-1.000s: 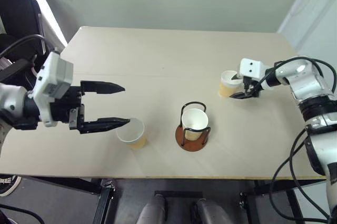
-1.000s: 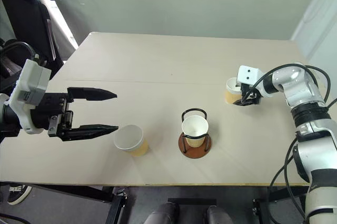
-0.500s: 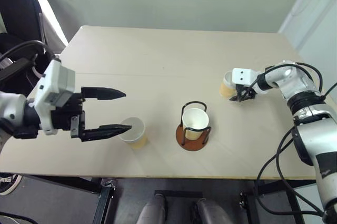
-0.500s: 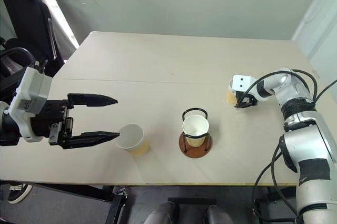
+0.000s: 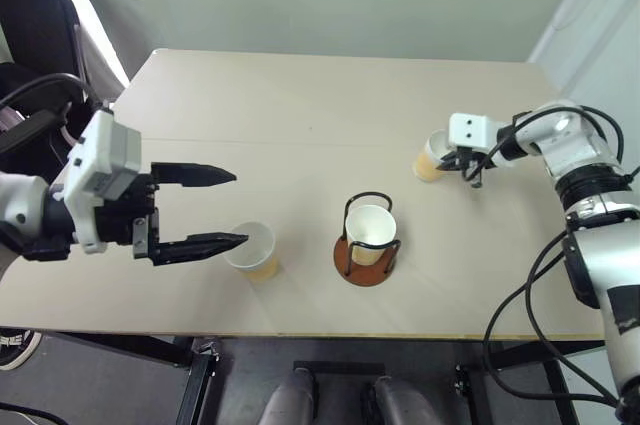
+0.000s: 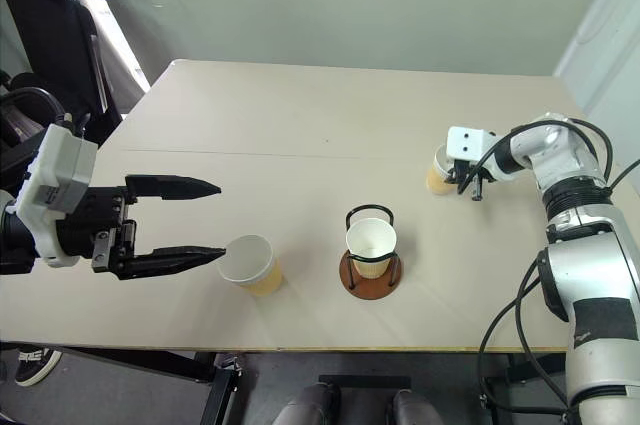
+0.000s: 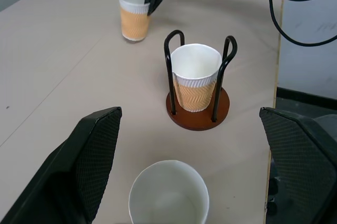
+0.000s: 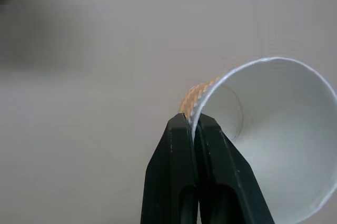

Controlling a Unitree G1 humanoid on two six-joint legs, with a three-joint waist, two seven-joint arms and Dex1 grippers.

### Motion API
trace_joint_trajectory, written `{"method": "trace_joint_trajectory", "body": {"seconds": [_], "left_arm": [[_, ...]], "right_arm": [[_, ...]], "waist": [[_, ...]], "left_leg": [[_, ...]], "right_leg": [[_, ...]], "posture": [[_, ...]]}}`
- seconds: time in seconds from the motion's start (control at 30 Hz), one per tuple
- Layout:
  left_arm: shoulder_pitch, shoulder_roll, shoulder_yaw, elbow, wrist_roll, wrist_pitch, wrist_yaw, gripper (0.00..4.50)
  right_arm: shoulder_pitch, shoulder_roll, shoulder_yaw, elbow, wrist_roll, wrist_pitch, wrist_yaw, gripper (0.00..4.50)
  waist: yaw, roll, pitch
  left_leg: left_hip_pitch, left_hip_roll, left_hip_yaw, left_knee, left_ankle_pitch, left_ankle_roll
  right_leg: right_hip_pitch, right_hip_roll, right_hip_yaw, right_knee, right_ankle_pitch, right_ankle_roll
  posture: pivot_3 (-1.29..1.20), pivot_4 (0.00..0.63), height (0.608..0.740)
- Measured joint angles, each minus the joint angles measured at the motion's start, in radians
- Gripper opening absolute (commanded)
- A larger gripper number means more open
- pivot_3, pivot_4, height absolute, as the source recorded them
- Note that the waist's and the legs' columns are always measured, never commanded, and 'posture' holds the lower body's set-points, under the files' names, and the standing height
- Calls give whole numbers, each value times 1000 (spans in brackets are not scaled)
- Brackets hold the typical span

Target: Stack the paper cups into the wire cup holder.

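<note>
The right pincer pinches only the thin rim of a paper cup, so the tilting cup may slip or crumple on its way to the wire cup holder.

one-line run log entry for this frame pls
right gripper: shut on rim of far cup | left gripper: open, clear of near cup | wire cup holder: one cup inside | table

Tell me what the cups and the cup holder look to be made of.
Paper cups: seemingly paper, with a tan zigzag-embossed sleeve, plain white inside, rolled white rim. Wire cup holder: a matte reddish-brown disc base, probably wood, with thin glossy black loops that look like bent coated metal wire.
</note>
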Motion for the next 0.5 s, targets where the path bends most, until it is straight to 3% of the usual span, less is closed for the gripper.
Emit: {"method": "trace_joint_trajectory", "body": {"seconds": [0.13,0.27,0.37,0.5], "left_arm": [[3,3,3,4,1,0,-9,4500],[0,4,3,7,2,-1,-11,4500],[-15,4,-17,25,7,-9,-13,4500],[-37,4,-52,38,25,-22,-14,4500]], "right_arm": [[102,-93,-101,-498,327,318,187,31],[201,-152,-154,-939,591,604,221,31],[289,-153,-145,-1104,641,697,201,31],[341,-141,-95,-1179,637,735,163,31]], "waist": [[1,0,0],[-3,-2,-1],[-6,-2,-1],[-8,-1,0]], "left_leg": [[-1,2,1,-1,12,-2],[1,6,2,0,9,-4],[2,9,1,2,9,-4],[4,14,1,2,7,5]], "right_leg": [[1,2,-1,-2,-1,-2],[5,6,0,-5,-2,-3],[5,11,2,-3,-2,-3],[5,15,3,-1,1,-7]], "posture": [[0,150,740],[0,150,740],[0,150,740],[0,150,740]]}}
